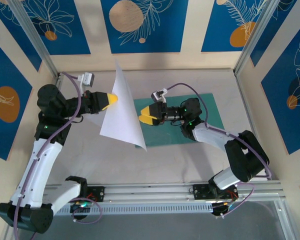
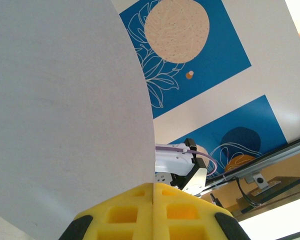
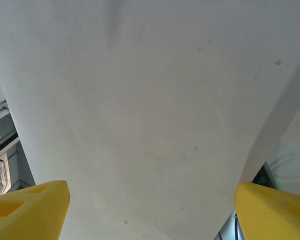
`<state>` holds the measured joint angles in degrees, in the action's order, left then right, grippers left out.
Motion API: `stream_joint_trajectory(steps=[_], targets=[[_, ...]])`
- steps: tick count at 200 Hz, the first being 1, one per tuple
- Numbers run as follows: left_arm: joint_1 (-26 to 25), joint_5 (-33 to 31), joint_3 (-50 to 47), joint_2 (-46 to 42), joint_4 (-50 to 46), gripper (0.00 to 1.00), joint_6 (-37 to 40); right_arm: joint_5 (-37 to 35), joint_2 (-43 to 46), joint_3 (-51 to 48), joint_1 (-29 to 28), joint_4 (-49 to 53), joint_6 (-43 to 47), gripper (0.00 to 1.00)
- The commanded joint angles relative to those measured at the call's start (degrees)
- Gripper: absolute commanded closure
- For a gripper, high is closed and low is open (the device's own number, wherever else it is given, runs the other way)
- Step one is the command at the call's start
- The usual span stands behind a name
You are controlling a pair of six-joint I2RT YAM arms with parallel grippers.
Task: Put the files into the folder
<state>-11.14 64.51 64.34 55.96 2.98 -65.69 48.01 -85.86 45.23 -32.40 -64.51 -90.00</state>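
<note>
The left gripper [image 1: 112,99] has its yellow jaws pressed together on one edge of a white paper sheet [image 1: 121,112], which is held tilted up, clear of the bench [image 1: 165,165]. The right gripper [image 1: 144,116] faces the sheet from the other side with its jaws spread wide, the paper just ahead of them; contact cannot be made out. Behind the right jaws, under that arm, the teal folder [image 1: 215,107] lies flat on the bench. Whether one sheet or two is gripped cannot be told.

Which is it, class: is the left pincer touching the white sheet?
Touching. The left wrist view shows the left pincer shut on the white sheet.
</note>
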Motion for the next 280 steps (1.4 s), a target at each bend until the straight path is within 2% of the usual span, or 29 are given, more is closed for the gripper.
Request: stream_joint_trajectory(steps=[1, 70, 113, 171, 203, 227, 244, 280], targets=[[-0.6, 0.8, 2.8, 0.4, 3.6, 1.0, -0.5, -0.6, -1.1, -0.2, -0.4, -4.3, -2.0, 0.13], [-0.6, 0.3, 3.1, 1.3, 8.1, 1.0, -4.4, -1.0, -3.0, -0.5, -0.3, -7.5, -4.4, 0.11], [-0.7, 1.1, -1.8, -0.2, 8.2, 1.0, -4.8, -1.3, -2.0, 0.2, 0.6, -9.3, -6.5, 0.11], [-0.3, 2.7, -2.3, -0.9, -7.0, 1.0, 5.1, -1.5, 0.4, -0.5, 3.8, -13.6, -9.8, 0.12], [-0.3, -0.8, -0.6, -0.6, -16.5, 1.0, 13.5, 0.0, 0.0, -1.0, 6.1, -14.9, -11.2, 0.12], [-0.3, -2.5, -1.0, -0.1, -16.3, 1.0, 14.0, 0.6, -0.4, -0.2, 6.4, -15.3, -11.8, 0.13], [-0.4, -7.0, -0.8, -0.9, -18.0, 1.0, 15.4, 0.7, 0.2, -0.4, 6.3, -14.2, -10.8, 0.13], [-0.6, -11.2, -3.5, -3.0, -13.8, 1.0, 13.1, 1.0, 1.8, -0.9, 6.0, -10.0, -7.8, 0.14]])
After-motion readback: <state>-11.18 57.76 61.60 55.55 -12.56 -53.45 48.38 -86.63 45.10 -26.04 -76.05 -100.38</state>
